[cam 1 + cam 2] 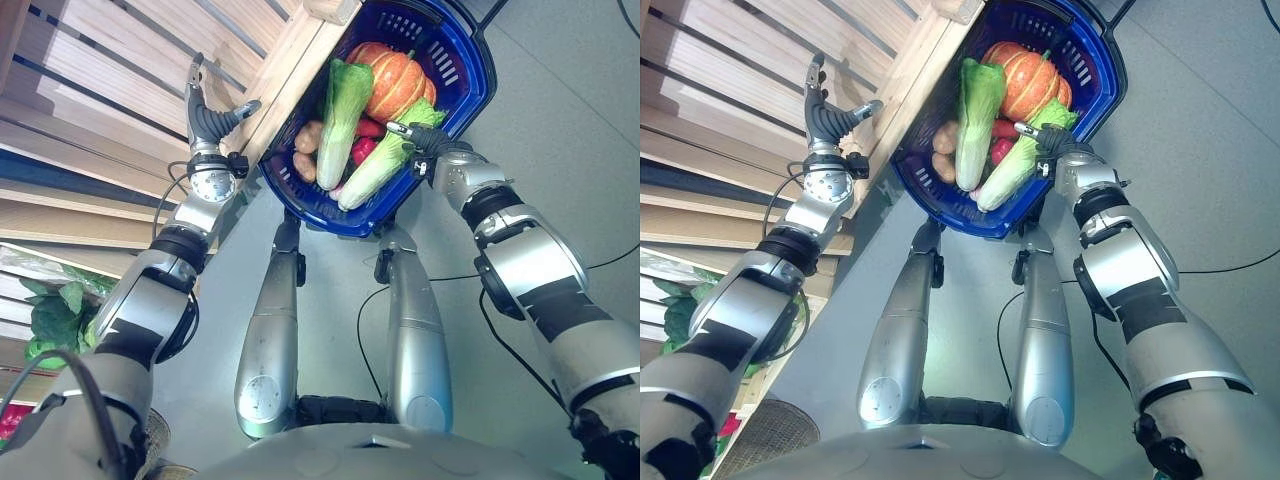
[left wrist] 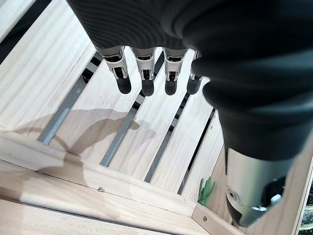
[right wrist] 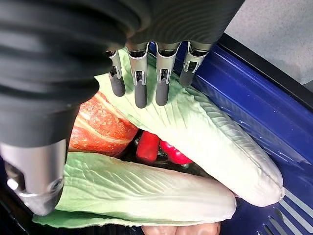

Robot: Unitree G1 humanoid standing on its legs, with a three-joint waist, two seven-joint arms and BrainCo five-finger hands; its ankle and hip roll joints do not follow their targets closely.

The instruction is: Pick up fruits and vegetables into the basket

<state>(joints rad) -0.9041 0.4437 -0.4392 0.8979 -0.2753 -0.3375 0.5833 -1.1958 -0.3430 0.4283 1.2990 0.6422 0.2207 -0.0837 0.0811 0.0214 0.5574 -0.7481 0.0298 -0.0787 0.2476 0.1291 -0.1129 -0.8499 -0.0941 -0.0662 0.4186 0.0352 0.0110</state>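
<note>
A blue basket (image 1: 478, 95) stands on the grey floor beside a wooden crate. It holds an orange pumpkin (image 1: 395, 80), two pale green cabbages (image 1: 343, 110) (image 1: 380, 165), red peppers (image 1: 362, 150) and potatoes (image 1: 307, 150). My right hand (image 1: 430, 140) hovers at the basket's near side, open. Its straight fingers (image 3: 142, 93) are just above a cabbage (image 3: 210, 132), with the thumb apart and nothing held. My left hand (image 1: 210, 120) is raised over the slats of the wooden crate (image 2: 58, 63), open and holding nothing.
The slatted wooden crate (image 1: 120, 60) runs along the left, its edge touching the basket. Leafy greens (image 1: 60, 315) lie in a lower compartment at the far left. A woven round thing (image 1: 770, 430) sits at the bottom left. Grey floor (image 1: 560, 120) lies right of the basket.
</note>
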